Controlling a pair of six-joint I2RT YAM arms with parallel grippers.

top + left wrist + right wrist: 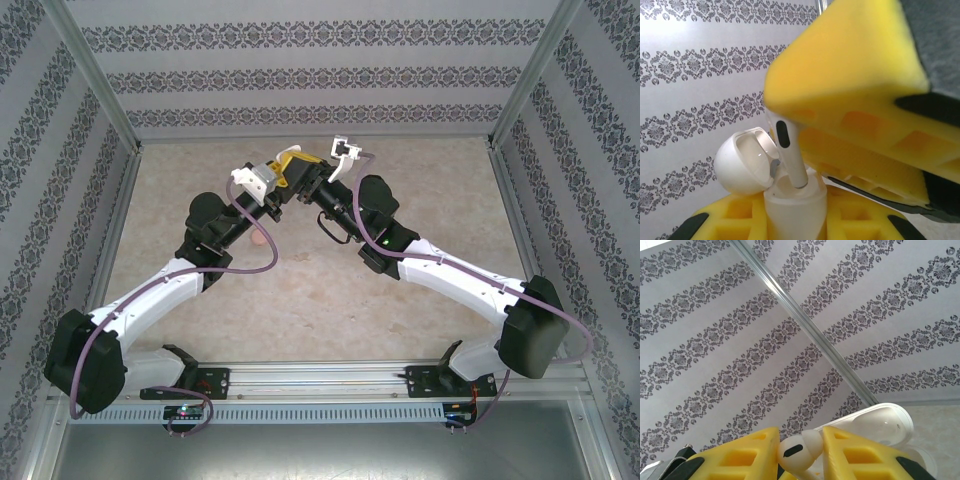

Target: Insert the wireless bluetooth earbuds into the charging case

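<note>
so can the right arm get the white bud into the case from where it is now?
Probably yes. The lid stands open, the left gripper holds the charging case mouth-up, and the earbud in the right gripper has its stem tip at the opening. Nothing visibly blocks it.

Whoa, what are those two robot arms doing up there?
They're putting an earbud away. The left claw holds a little white case with its lid flipped open. The right claw pinches a white earbud, and the stem is poking down into the case's opening. The bud isn't all the way in yet. Both arms meet in the middle, raised above the table.
</note>
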